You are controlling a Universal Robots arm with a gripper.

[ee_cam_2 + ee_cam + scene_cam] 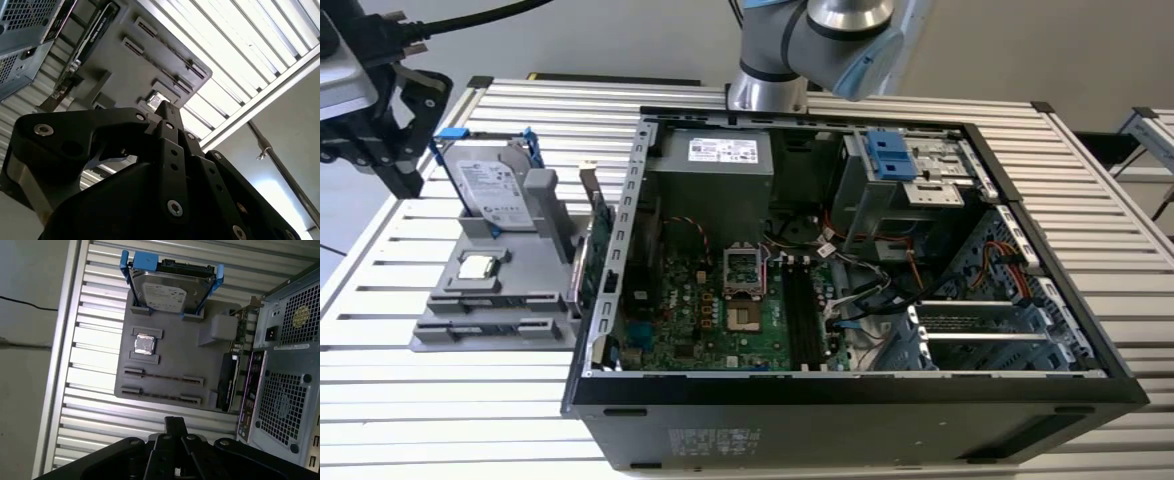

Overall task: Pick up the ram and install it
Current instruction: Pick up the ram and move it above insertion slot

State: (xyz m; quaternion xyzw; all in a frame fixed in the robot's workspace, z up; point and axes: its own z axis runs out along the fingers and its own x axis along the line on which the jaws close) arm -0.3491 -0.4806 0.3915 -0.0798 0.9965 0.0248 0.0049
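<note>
My gripper [400, 178] hangs at the exterior view's far left, above the table edge and just left of the grey parts tray [467, 335]. In both wrist views its black fingers [175, 422] come together at one tip [163, 106], with nothing between them. The tray [170, 360] lies below and ahead of the gripper. The ram is hidden from me. Two long narrow holders [162, 377] on the tray show only thin dark lines. The black memory slots [803, 320] run along the motherboard [707, 310] inside the open computer case [854, 410].
A silver hard drive [494, 190] in a blue-handled frame stands at the tray's far end. A square chip [144, 344] sits mid-tray. A green expansion card [594, 260] stands between tray and case. The arm's base [767, 90] rises behind the case.
</note>
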